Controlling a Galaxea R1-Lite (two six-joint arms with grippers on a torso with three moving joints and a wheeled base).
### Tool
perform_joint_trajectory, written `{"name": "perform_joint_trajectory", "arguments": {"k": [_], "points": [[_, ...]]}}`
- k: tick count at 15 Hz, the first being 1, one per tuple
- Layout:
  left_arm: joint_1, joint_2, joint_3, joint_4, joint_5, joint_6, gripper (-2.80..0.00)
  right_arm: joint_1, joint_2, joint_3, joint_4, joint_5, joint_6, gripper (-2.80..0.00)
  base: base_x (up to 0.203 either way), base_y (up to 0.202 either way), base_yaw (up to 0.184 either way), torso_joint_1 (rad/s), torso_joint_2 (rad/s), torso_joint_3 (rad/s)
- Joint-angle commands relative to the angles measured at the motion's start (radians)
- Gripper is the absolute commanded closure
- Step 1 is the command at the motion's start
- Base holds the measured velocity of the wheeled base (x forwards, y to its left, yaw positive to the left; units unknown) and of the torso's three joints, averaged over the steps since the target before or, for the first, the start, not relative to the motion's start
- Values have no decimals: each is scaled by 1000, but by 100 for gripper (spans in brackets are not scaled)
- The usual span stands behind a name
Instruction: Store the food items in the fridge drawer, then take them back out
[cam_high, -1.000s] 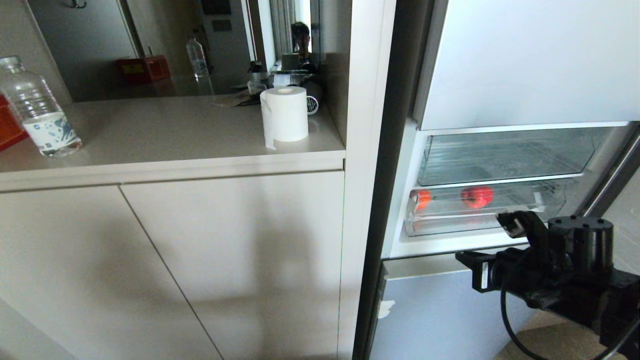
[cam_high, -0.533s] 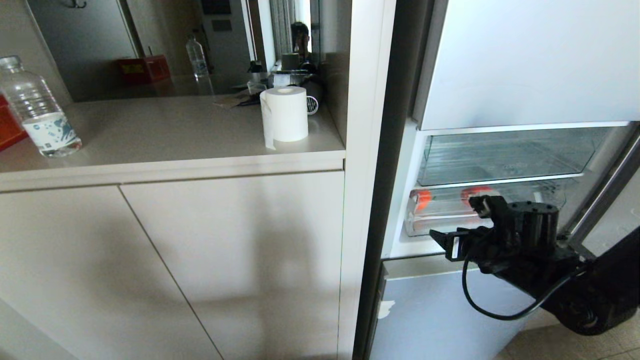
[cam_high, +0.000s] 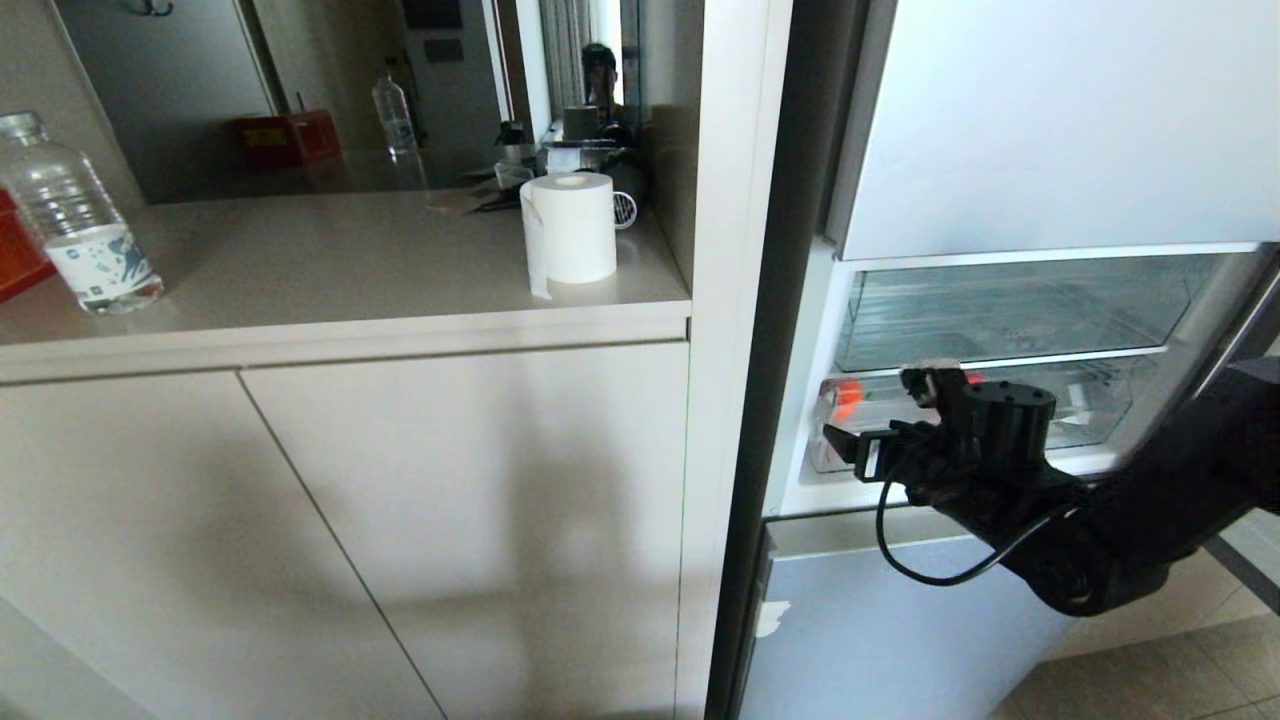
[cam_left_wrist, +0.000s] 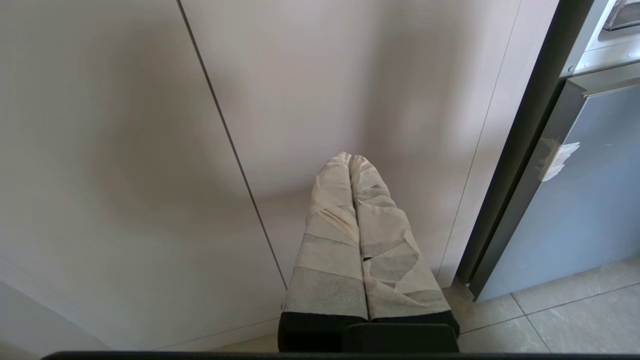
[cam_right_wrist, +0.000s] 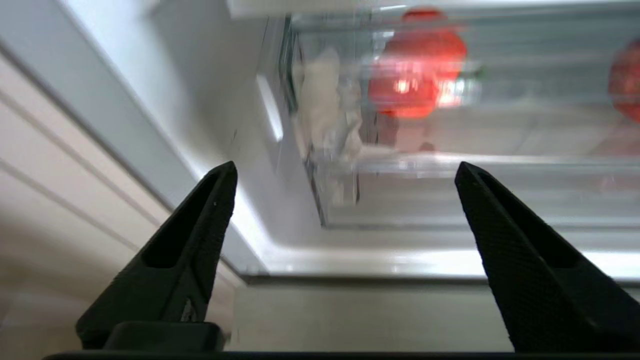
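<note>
Tomato (cam_right_wrist: 417, 70) | in fridge drawer (cam_right_wrist: 450, 165) | beyond spread right gripper (cam_right_wrist: 345, 167) jaws

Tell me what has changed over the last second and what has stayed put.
The right gripper has moved up and left across the head view, from below the clear plastic fridge drawer to its front, now covering the deeper red round item. Its fingers stand wide apart, holding nothing. The orange-red round item at the drawer's left end, the drawer and the taped left gripper by the cabinet have not moved.

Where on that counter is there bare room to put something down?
Free: the countertop between the water bottle and the paper roll, plus the front edge. Crowded: the back corner behind the roll, where small clutter sits.
</note>
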Motion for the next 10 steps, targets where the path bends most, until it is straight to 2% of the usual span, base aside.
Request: {"name": "perform_joint_trajectory", "arguments": {"k": [1,10], "points": [[0,1,0,1,-1,1,0,-1,34,-46,-6,-3,1,-280,0,0,0,0,0,0],[0,1,0,1,-1,1,0,-3,83,-107,-5,-18,9,-280,0,0,0,0,0,0]]}}
